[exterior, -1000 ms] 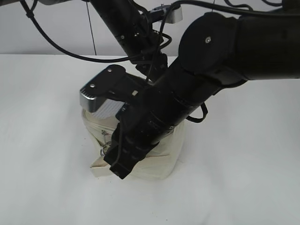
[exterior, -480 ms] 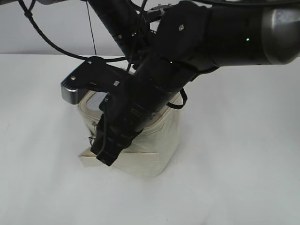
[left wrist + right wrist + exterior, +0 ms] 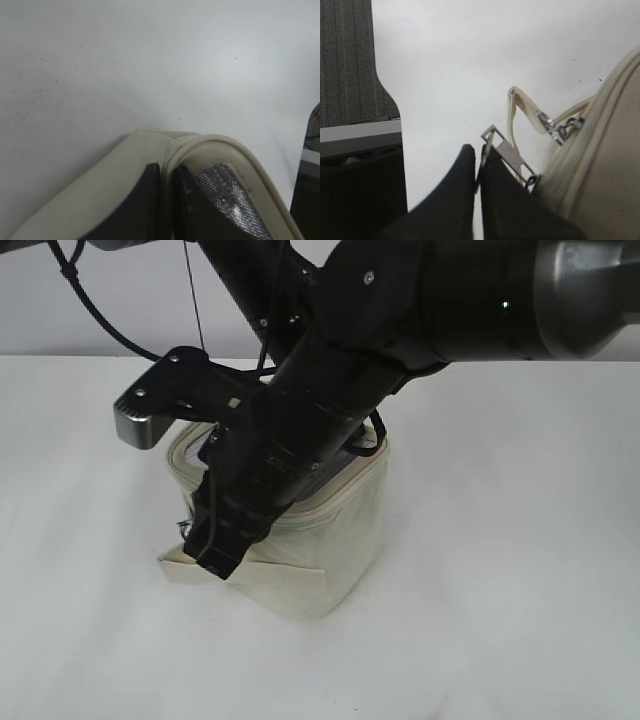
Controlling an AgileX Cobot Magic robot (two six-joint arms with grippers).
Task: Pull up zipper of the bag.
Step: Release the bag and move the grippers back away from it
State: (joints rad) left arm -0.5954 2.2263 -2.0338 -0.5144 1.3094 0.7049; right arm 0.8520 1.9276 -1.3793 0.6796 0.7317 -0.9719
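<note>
I see the bag (image 3: 325, 540) on the white table (image 3: 520, 570), just below centre in the exterior view, partly hidden under both arms. The right gripper (image 3: 479, 177) reaches in from 2 o'clock down to the bag's near left corner. In the right wrist view its fingers (image 3: 457, 185) are pressed together on a silver ring pull (image 3: 489, 137) of the zipper (image 3: 580, 150), which runs along the lid rim at 3 o'clock. A cream strap loop (image 3: 522, 107) stands just beyond the pull. The left gripper (image 3: 167, 190) comes down from 12 o'clock; its fingers pinch the bag's lid rim, beside the grey mesh panel (image 3: 227, 195). The right gripper's camera block (image 3: 150, 420) sits at 10 o'clock from the bag.
</note>
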